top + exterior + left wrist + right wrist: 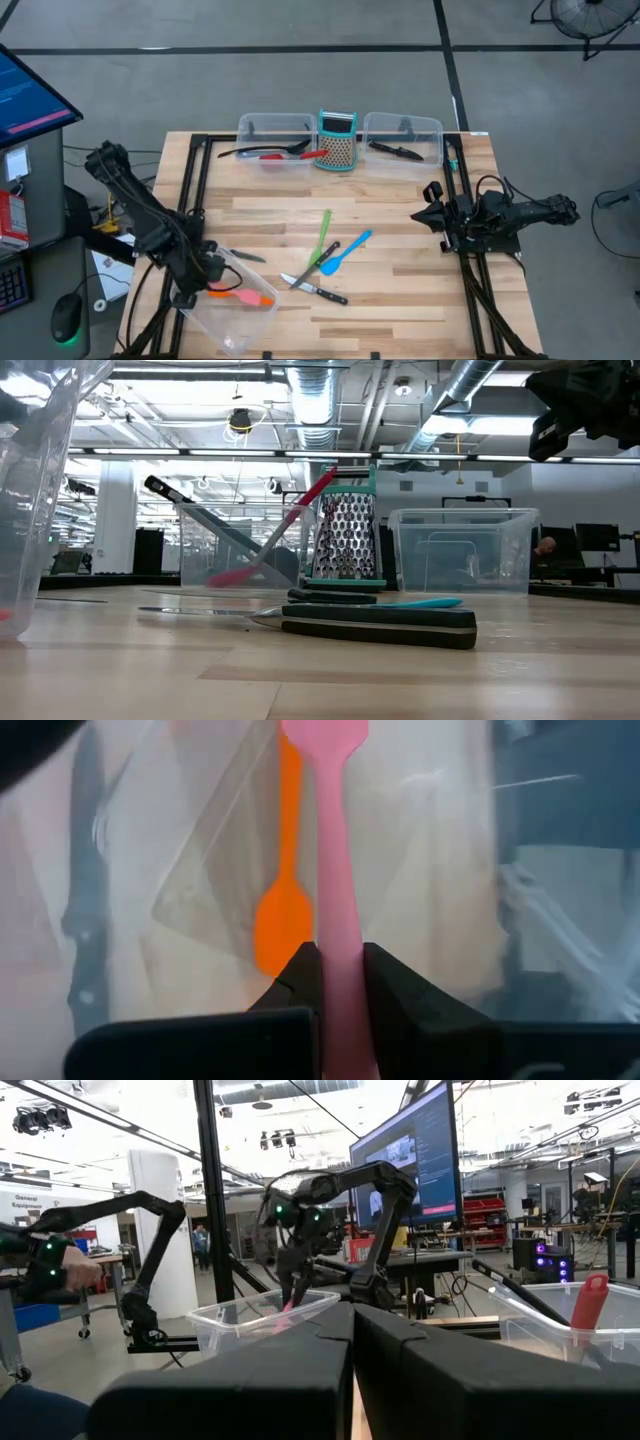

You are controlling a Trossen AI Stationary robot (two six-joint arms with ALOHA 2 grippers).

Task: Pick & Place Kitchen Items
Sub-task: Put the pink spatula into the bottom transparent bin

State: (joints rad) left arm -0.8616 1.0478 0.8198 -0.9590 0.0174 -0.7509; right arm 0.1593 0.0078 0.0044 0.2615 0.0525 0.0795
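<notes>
Pink spatula [333, 870]; orange spatula [283, 910]; green spatula [323, 236]; blue spatula [345, 252]; teal-framed grater [338, 142]; black-handled knife [378, 624].

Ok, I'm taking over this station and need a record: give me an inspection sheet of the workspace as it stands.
Surface: wooden table, black frame rails at the sides.
Job's things: pink spatula in the left gripper, over the front tub; orange spatula lies inside it; green spatula, blue spatula and two knives mid-table; utensils in the back tubs.
Clutter: teal-framed grater between the back tubs.
Grippers: left shut on the pink spatula; right gripper shut, empty, at the table's right edge.
Cables: bundles along both arms.
Surroundings: monitor, fan.
</notes>
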